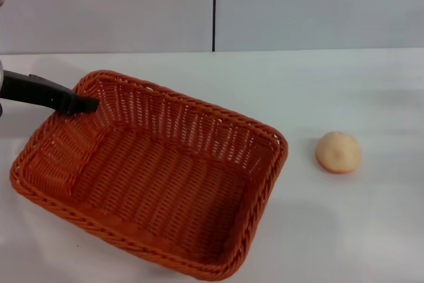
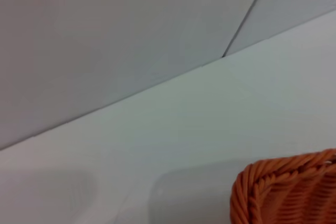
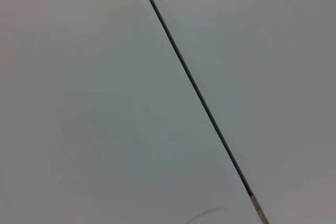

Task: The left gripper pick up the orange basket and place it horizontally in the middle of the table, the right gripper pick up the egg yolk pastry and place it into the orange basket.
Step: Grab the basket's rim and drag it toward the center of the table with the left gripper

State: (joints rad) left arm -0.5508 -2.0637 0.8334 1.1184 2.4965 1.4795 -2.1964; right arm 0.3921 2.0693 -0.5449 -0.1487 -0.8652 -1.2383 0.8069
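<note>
The orange basket (image 1: 199,127) sits on the white table (image 1: 351,236), turned diagonally, and it holds nothing. My left gripper (image 1: 89,105) reaches in from the left edge of the head view, its black tip at the braided rim of the basket's far left corner. The left wrist view shows only one basket corner (image 2: 294,192) over the table. The egg yolk pastry (image 1: 338,152), a small pale round bun, lies on the table to the right of the basket, a short gap away. The right gripper is out of view.
A grey wall with a dark vertical seam (image 1: 213,8) stands behind the table's far edge. The right wrist view shows only plain grey panels split by a dark seam (image 3: 194,87).
</note>
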